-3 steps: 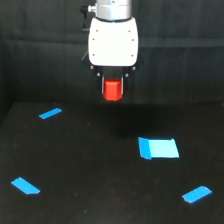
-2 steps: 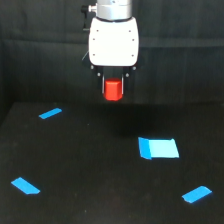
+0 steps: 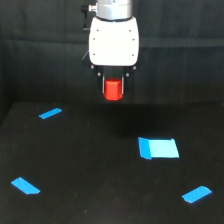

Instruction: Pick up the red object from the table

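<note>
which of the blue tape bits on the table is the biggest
The blue rectangle on the exterior view's right: wide and blocky, while the other three blue pieces are thin slanted strips.

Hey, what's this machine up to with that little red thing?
A single robot arm is holding the red object in its pincer, gripped between the two dark fingers under its white head. The piece hangs in the air above the black table, not touching it. Four bits of blue tape lie on the table, including a larger blue rectangle toward the exterior view's right, all untouched.

Red object (image 3: 113, 89) smooth, plastic-looking; hand (image 3: 113, 89) housing glossy white plastic; table (image 3: 90, 165) matte black; tape strips (image 3: 50, 113) bright blue.
</note>
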Controlling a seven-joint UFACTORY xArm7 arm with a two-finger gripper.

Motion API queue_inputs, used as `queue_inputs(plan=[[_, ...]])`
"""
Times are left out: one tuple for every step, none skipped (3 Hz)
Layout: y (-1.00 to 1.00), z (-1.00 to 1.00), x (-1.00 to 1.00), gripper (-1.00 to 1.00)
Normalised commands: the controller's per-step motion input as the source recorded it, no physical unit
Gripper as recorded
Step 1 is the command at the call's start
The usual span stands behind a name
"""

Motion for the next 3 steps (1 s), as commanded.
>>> queue_inputs(plan=[[0.04,0.07,-0.02,-0.97],[0.00,0.10,-0.02,-0.96],[-0.06,0.05,0.05,-0.91]])
